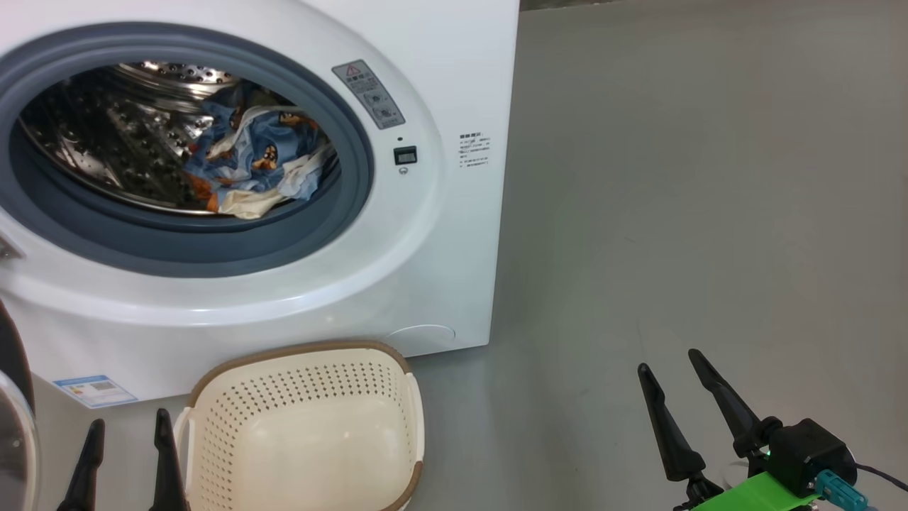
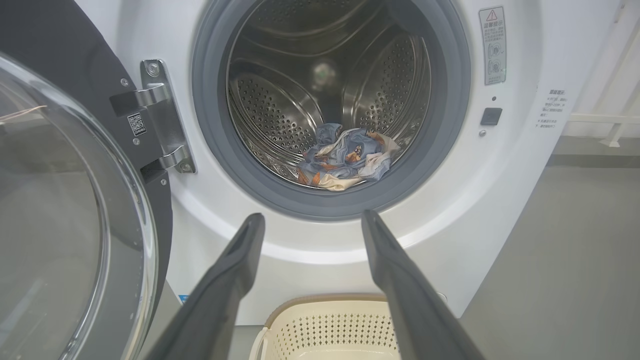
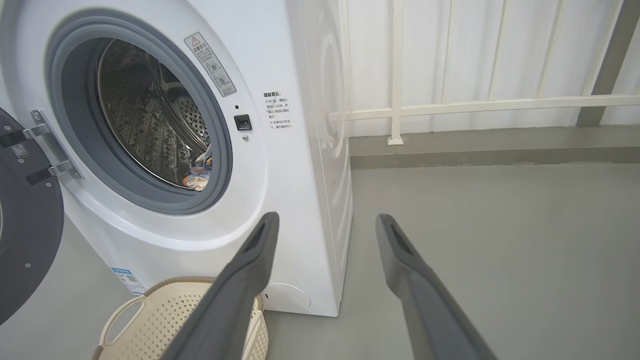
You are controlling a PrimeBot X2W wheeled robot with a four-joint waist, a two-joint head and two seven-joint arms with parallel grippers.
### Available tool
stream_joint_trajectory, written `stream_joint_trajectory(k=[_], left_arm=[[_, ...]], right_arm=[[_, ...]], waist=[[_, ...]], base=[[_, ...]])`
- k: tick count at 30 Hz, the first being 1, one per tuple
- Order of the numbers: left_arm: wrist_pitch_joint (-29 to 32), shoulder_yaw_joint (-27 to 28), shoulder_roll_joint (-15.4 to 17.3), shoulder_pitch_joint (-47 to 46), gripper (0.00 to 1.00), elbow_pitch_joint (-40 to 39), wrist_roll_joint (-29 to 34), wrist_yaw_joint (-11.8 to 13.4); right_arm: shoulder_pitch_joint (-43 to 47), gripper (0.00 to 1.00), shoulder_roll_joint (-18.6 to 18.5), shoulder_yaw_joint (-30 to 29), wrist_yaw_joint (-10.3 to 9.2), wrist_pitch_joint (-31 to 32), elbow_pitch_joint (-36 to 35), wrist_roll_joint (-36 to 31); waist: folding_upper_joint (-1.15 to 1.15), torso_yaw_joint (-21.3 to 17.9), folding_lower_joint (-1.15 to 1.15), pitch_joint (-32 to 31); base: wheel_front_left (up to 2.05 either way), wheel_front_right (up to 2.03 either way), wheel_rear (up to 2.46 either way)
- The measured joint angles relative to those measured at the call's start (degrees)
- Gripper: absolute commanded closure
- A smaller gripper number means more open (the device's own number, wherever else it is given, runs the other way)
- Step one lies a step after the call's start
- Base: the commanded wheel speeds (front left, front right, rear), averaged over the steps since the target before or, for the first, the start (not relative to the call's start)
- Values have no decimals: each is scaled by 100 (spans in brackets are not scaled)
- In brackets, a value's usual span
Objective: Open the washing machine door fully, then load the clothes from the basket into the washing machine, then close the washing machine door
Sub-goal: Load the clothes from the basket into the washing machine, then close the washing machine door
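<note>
Washing machine door (image 2: 65,200): swung wide open on the far left, hanging from its steel hinge (image 2: 160,125). Glass bowl faces outward, clear of the opening.

My left gripper (image 1: 129,419): low at the left, between the door and the basket, fingers spread and released, nothing between them. In the left wrist view it points at the machine's front below the rubber ring (image 2: 330,205). Its inner finger stands just beside the basket's left handle; I cannot tell if they touch.

Blue sticker (image 1: 96,390): on the machine's lower left front, above my left gripper.

Basket (image 1: 298,397): on the floor, close against the machine's front, under the opening. Brown rim, perforated cream walls; its bare bottom faces the head camera.

Washing machine (image 1: 454,248): opening exposed. The clothes (image 1: 255,160) lie as one crumpled blue, orange and white bundle at the bottom of the steel drum (image 1: 106,142), toward the front right, close behind the ring.

My right gripper (image 1: 668,360): well to the right of machine and basket, over the grey floor (image 1: 674,177). Fingers spread and released, nothing held. In the right wrist view they point past the machine's right front corner.

White railing (image 3: 450,107): beyond the machine's right side.
</note>
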Motion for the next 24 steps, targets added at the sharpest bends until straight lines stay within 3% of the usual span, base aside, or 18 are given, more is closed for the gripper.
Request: stream_joint_trajectory(k=[24], left_arm=[[-4,0,-69,-4,0,-4,52,75]], right_arm=[[-2,0,-2,11,0,0,35,1]], waist=[[0,122,0,32]], base=[[-4,4,0]])
